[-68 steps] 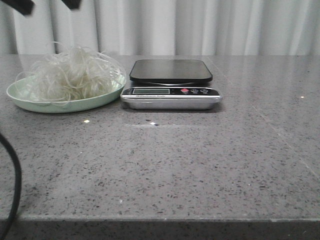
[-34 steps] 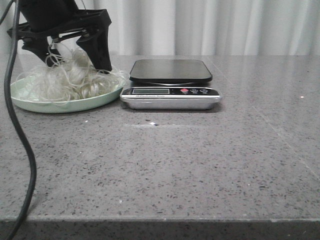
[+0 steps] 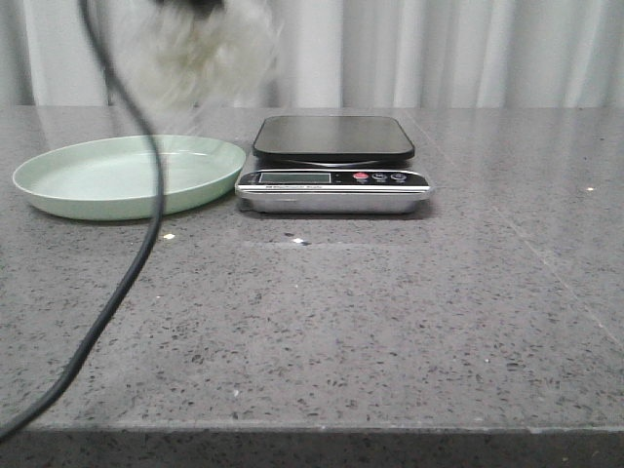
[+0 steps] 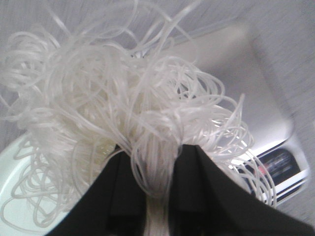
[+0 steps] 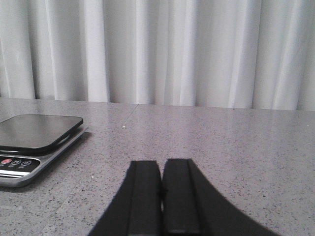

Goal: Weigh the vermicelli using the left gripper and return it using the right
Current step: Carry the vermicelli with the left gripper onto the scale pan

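Up front, the fluffy clump of curly white vermicelli strands [image 3: 200,49] hangs blurred above the pale green round plate [image 3: 58,190], left of the black-topped silver scale [image 3: 332,138]. At my left wrist, my left claw [image 4: 157,162] pinches those strands. At my right wrist, my right claw [image 5: 161,194] is pressed together over the grey speckled table [image 5: 246,142].

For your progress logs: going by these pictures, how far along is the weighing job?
Done: the vermicelli is off the pale green plate, pinched by the left gripper. In hand: it hangs blurred in the air beside the scale. Left: setting it on the bare platform, while the shut right gripper stays parked apart.
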Motion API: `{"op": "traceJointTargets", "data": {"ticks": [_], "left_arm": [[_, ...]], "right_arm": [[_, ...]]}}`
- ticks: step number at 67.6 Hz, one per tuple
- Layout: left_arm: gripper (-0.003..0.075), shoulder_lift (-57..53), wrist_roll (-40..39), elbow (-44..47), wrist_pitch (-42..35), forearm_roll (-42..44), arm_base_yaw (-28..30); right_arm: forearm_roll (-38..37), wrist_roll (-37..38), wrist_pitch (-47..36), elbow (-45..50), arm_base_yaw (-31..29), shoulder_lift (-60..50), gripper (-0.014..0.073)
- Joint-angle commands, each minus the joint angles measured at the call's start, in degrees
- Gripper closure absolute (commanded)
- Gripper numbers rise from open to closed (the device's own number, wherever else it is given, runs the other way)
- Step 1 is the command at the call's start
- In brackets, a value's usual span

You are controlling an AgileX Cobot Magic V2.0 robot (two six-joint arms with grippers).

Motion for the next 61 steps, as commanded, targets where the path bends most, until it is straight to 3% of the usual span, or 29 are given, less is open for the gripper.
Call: {"op": "traceJointTargets", "data": {"ticks": [1,13,30,40,43,48,49,55,61], "left_arm": [[0.0594,-2.0,0.1,-5.5,-5.3,-2.1,-3.0],[0.0594,2.0,1.5,-7.1,-7.8,-2.0,-7.0],[0.058,7.7,1.5,-7.2,-7.9,-1.3,-8.3],[0.0456,8.3,1.5,-7.2,-6.9,-1.3,-8.7],[0.0368,8.3,1.5,-7.3,-6.5,-1.3,-8.7],[0.0286,8.3,1.5,-7.8,-5.6,-1.3,-8.7],[0.0237,8.3,1.5,-8.2,-5.0,-1.3,-8.7],[0.0181,8.3,1.5,-10.0,-3.1,-1.2,-8.6],[0.0195,7.6,1.5,-11.8,-1.0,-1.1,-8.7]], "right_arm": [[-0.6,-0.5,-4.7,-0.5,-0.4,-0.9,0.0436],[-0.6,-0.5,-4.7,-0.5,-0.4,-0.9,0.0436],[-0.6,-0.5,-4.7,-0.5,-0.4,-0.9,0.0436],[-0.6,-0.5,-4.7,-0.5,-0.4,-0.9,0.0436],[-0.6,-0.5,-4.7,-0.5,-0.4,-0.9,0.0436],[-0.6,-0.5,-4.7,-0.5,-0.4,-0.9,0.0436],[-0.6,-0.5,-4.7,-0.5,-0.4,-0.9,0.0436],[-0.6,-0.5,-4.7,-0.5,-0.4,-0.9,0.0436],[-0.6,-0.5,-4.7,-0.5,-0.4,-0.9,0.0436]]}}
